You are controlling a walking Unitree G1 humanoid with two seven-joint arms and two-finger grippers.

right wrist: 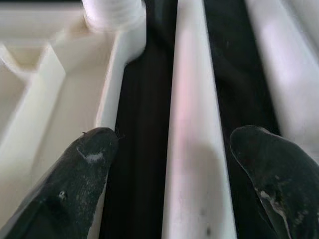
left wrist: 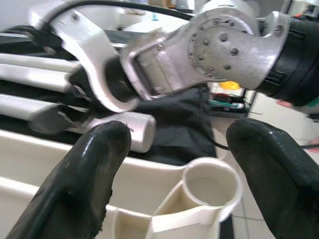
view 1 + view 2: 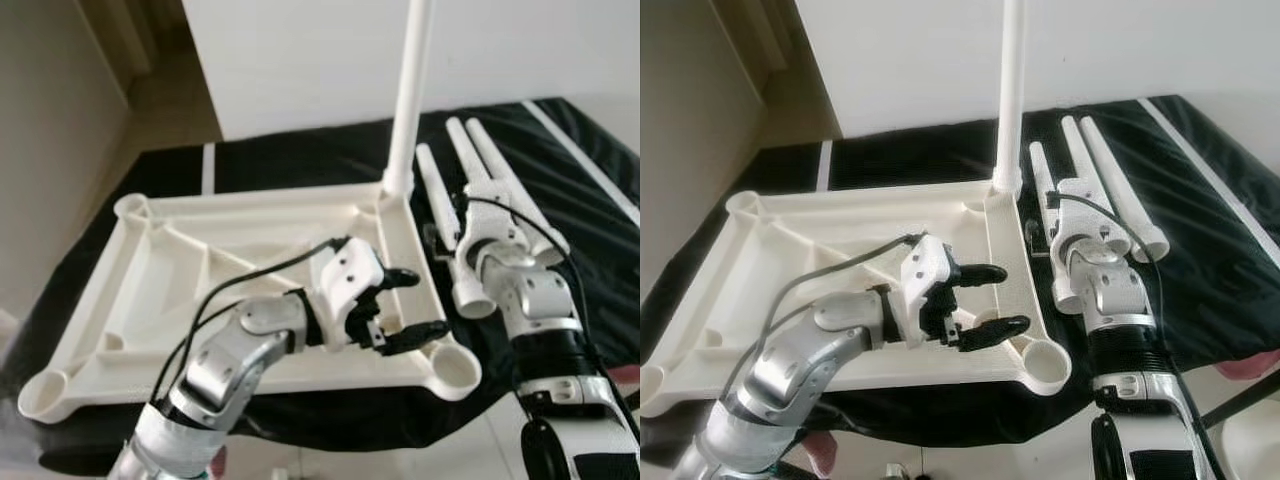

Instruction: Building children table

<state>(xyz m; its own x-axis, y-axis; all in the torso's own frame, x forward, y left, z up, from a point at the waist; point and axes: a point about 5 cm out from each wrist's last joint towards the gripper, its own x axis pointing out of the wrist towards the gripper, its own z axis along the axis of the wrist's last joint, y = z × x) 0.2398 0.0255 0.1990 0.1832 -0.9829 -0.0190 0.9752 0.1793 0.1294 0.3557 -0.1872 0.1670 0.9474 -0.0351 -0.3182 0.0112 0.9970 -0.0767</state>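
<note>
The white plastic tabletop (image 3: 250,203) lies upside down on a black cloth. One white leg (image 3: 410,90) stands upright in its far right corner socket. Three more legs (image 3: 495,170) lie side by side on the cloth to the right. My left gripper (image 3: 425,302) hovers open over the tabletop's near right part, just short of the empty corner socket (image 2: 209,184), with nothing between its fingers. My right gripper (image 1: 177,149) is open above the lying leg (image 1: 192,99) nearest the tabletop, one finger on each side of it. The legs' near ends show beside its wrist.
The black cloth (image 3: 300,160) covers a low surface that ends near my body and drops off at the right. A white wall (image 3: 300,60) rises close behind. Bare floor (image 3: 170,100) shows at the far left. Other corner sockets (image 3: 45,392) stand empty.
</note>
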